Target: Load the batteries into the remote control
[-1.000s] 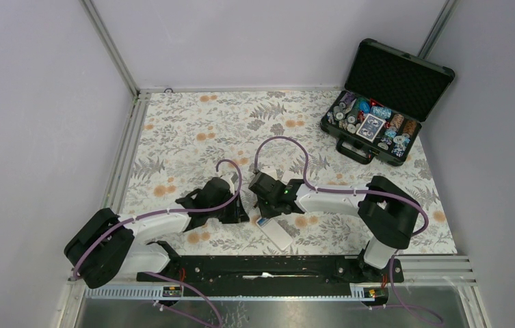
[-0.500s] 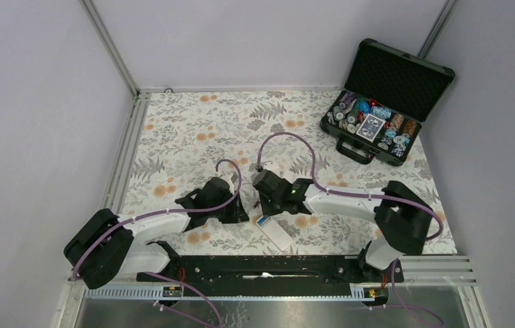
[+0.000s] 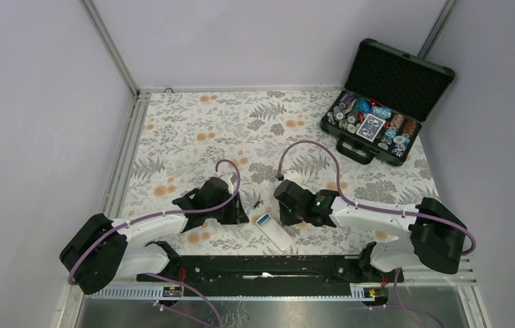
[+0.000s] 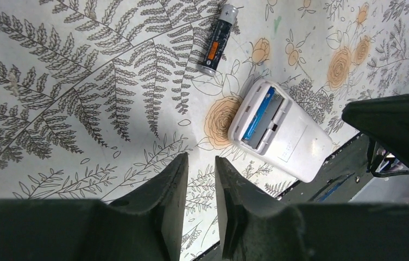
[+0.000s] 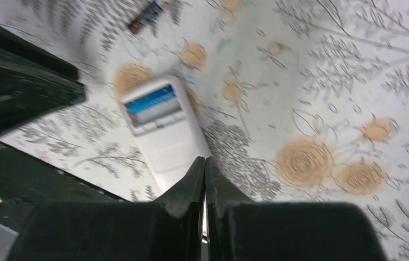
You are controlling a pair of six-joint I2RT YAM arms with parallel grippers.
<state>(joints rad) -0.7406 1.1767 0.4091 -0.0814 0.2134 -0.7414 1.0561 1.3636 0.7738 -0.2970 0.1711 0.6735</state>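
Note:
The white remote control (image 3: 274,232) lies back-up on the floral mat between my two grippers, its battery bay open. A blue battery (image 4: 259,113) sits in one slot of the remote (image 4: 283,133); the slot beside it looks empty. A second battery (image 4: 217,39), black with an orange band, lies loose on the mat beyond the remote. My left gripper (image 4: 201,166) is slightly open and empty, just left of the remote. My right gripper (image 5: 205,163) is shut, just right of the remote (image 5: 164,130). The blue cell (image 5: 150,99) shows there too.
An open black case (image 3: 377,123) with poker chips and cards stands at the back right. A black rail (image 3: 261,266) runs along the near edge, close in front of the remote. Metal frame rails border the mat's left side.
My right arm has swung right, taking its gripper off the remote's far end to its right side. The blue cell now shows uncovered. The left arm has barely moved.

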